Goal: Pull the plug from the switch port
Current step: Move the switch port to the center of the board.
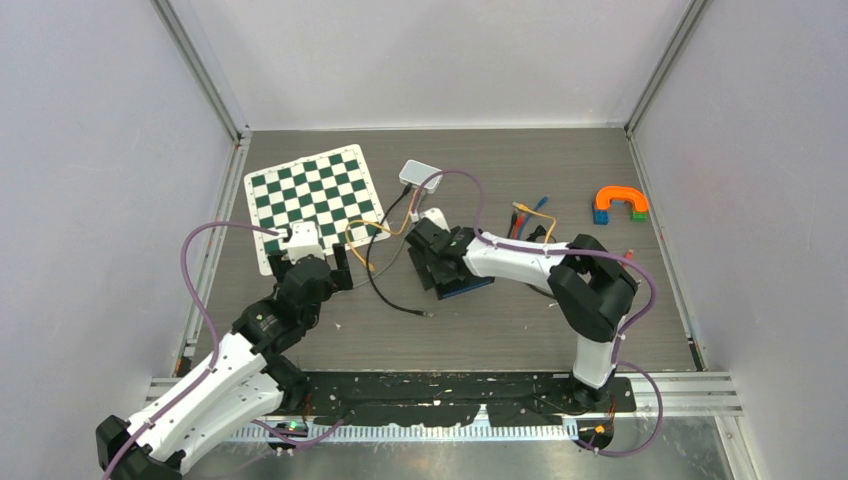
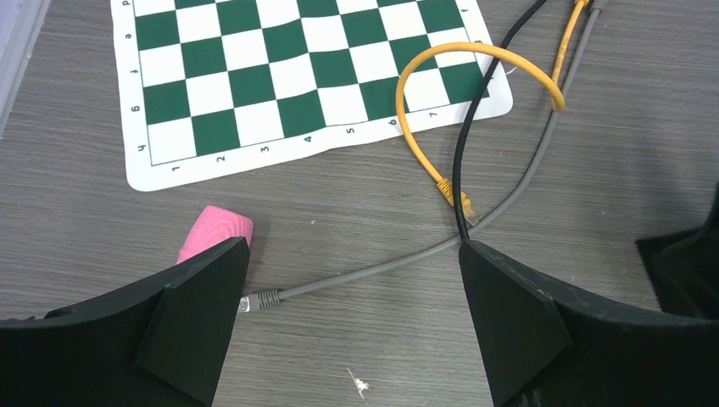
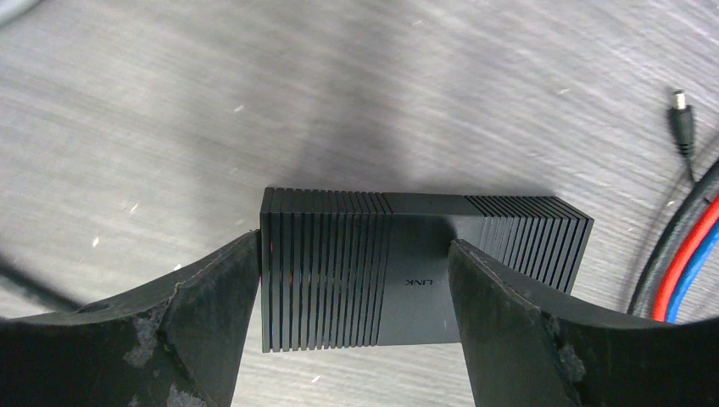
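The black ribbed switch [image 3: 424,271], marked LINK, lies on the table under my right gripper [image 3: 354,254]. That gripper is open: its left finger is against the switch's left end and its right finger is over the middle of the top. The switch's ports are hidden. In the top view the right gripper [image 1: 432,258] covers the switch [image 1: 468,287]. My left gripper [image 2: 352,322] is open and empty, well above the table. A loose grey cable plug [image 2: 263,298] lies by its left finger. A loose yellow plug [image 2: 447,191] lies further ahead.
A green-and-white chessboard mat [image 1: 315,200] lies at the back left. A white box [image 1: 420,174] with cables sits behind the switch. A black cable [image 1: 385,290] crosses the middle. Red and blue cables [image 3: 682,271] and a barrel plug [image 3: 681,114] lie right of the switch. A pink object [image 2: 216,233] is by the left finger. Coloured blocks [image 1: 620,204] sit at the far right.
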